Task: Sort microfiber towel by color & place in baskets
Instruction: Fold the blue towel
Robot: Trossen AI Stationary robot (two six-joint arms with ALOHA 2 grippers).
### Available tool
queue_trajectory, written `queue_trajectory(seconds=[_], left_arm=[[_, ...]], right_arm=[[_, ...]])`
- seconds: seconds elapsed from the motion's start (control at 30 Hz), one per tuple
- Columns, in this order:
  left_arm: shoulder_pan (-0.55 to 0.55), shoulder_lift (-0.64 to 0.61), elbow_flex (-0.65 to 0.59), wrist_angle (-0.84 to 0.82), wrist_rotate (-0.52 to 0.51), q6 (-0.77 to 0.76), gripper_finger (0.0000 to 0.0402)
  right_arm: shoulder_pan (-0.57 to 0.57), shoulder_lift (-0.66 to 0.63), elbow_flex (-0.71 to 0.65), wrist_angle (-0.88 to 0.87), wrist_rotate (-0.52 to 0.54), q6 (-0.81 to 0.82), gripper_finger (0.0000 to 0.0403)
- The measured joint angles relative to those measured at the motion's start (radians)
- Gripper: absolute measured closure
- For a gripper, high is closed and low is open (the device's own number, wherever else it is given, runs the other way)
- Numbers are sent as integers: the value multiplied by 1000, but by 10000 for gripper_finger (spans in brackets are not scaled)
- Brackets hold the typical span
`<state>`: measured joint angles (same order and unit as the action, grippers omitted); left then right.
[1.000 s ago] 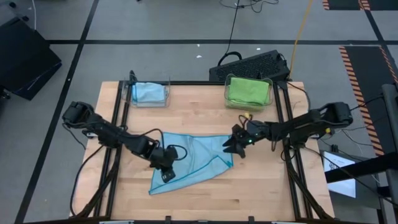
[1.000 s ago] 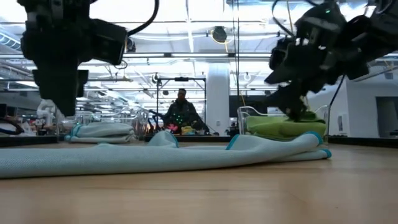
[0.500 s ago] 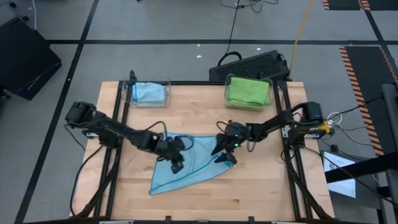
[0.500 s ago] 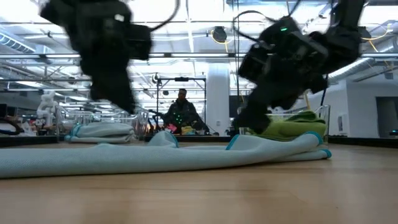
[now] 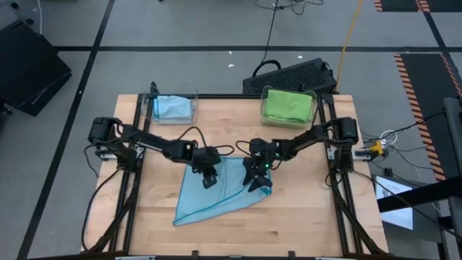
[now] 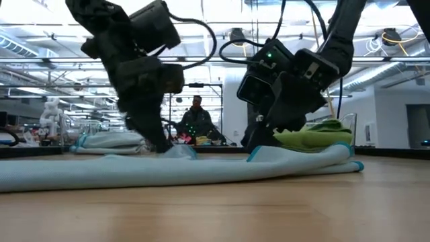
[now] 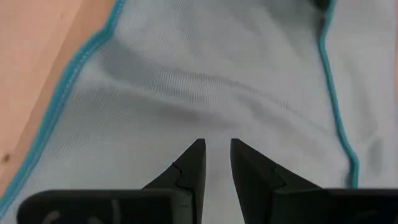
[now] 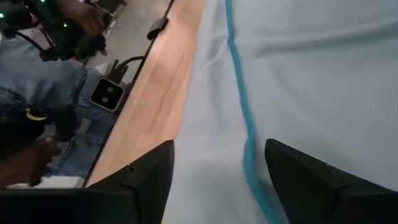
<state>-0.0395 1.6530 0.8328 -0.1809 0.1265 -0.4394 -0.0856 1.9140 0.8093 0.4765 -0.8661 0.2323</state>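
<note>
1. Wooden tabletop has black rails along its left and right sides; its front strip and right front corner lie bare, with free room there.
2. One light blue towel with a teal hem lies spread near the middle, one corner reaching toward the front left.
3. Two clear baskets stand at the far edge, well apart: the left basket holds a folded blue towel, the right basket holds a folded green towel.
4. Behind the right basket, off the tabletop, sits a black case with a handle.
5. No readable writing or label shows anywhere.
6. Left pincer is over the spread towel's far left part; its fingers stand close together with a narrow gap, tips just above or on the cloth, nothing clamped between them.
7. Right pincer is over the towel's right edge, fingers wide apart on either side of the teal hem, nothing held.
8. Seen from table height, both pincers reach down to the towel's raised folds.
9. Beyond the tabletop, a person shows far back in the room, and another person's denim trousers show beside the tabletop.
</note>
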Motion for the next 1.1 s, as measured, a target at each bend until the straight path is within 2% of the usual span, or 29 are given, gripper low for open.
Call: queue_trajectory(seconds=[0.13, 0.23, 0.33, 0.53, 0.73, 0.9, 1.1], left_arm=[[6, 42, 1, 3, 8, 21, 325], [6, 76, 5, 27, 16, 5, 325], [6, 81, 1, 18, 16, -30, 325], [22, 78, 3, 26, -8, -87, 325], [54, -17, 21, -27, -14, -146, 325], [28, -118, 55, -22, -74, -154, 325], [-67, -148, 108, 79, -124, -92, 323]], right_arm=[[0, -10, -1, -43, 2, -32, 187], [7, -10, 0, -65, 6, -56, 225], [25, -11, -2, -80, 55, -79, 278], [41, -17, -3, -69, 63, -41, 391], [42, -134, -7, -134, 64, 106, 397], [65, -307, -6, -235, 226, 84, 398], [82, -431, -6, -330, 326, 86, 400]])
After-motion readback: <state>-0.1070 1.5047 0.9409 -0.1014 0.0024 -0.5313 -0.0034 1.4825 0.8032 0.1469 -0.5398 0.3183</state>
